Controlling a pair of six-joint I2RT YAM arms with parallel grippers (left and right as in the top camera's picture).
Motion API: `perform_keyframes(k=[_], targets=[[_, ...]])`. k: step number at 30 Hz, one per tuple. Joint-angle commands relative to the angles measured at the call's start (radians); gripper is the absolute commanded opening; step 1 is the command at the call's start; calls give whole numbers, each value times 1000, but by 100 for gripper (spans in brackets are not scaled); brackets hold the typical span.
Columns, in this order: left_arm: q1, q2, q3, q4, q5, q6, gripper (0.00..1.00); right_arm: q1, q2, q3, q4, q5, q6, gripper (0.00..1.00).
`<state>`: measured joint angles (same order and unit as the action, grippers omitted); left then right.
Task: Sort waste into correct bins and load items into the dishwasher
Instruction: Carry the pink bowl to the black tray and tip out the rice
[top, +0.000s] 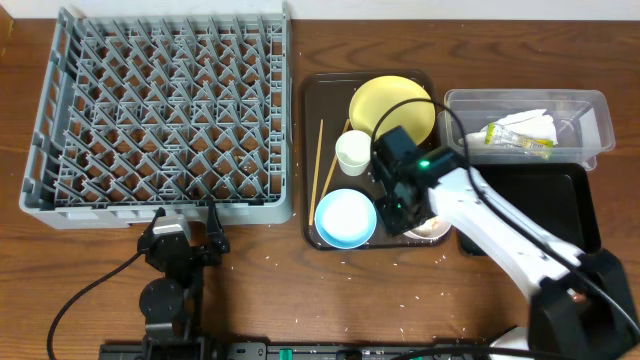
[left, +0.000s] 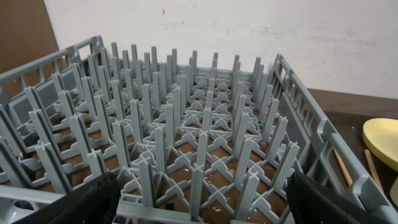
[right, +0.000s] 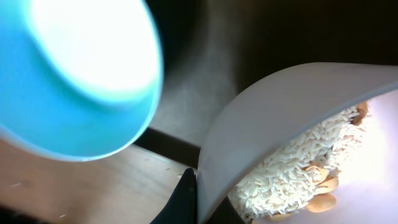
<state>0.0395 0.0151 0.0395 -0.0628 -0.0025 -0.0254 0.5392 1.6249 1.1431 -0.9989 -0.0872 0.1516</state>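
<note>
My right gripper (top: 405, 205) (right: 198, 199) is shut on the rim of the white bowl (top: 430, 228) (right: 280, 118), which holds rice (right: 298, 168) and tan shells. Just left of it is the light blue bowl (top: 345, 217) (right: 74, 81). The yellow plate (top: 385, 105), white cup (top: 353, 152) and chopsticks (top: 320, 160) lie on the brown tray (top: 320, 100). The clear tub (top: 590, 100) holds the napkin (top: 525, 125) and wrapper (top: 530, 147). My left gripper (top: 185, 240) (left: 199, 205) hangs open at the front edge of the grey dish rack (top: 160, 110) (left: 186, 124).
The black tray (top: 540, 200) sits right of the brown tray, partly under my right arm. Loose rice grains (top: 400, 305) dot the wooden table in front of the trays. The wall stands behind the rack.
</note>
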Motion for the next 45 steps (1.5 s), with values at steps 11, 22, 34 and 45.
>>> perform_keyframes(k=[11, 22, 34, 45], targets=[[7, -3, -32, -14, -5, 6, 86, -286, -282, 24, -58, -237, -137, 1], [7, -3, -32, -14, -5, 6, 86, -656, -310, 20, -105, -503, -327, 1], [7, -3, -32, -14, -5, 6, 86, -919, -309, -13, -129, -708, -439, 1], [7, -3, -32, -14, -5, 6, 86, -1046, -309, -190, 18, -929, -424, 1]])
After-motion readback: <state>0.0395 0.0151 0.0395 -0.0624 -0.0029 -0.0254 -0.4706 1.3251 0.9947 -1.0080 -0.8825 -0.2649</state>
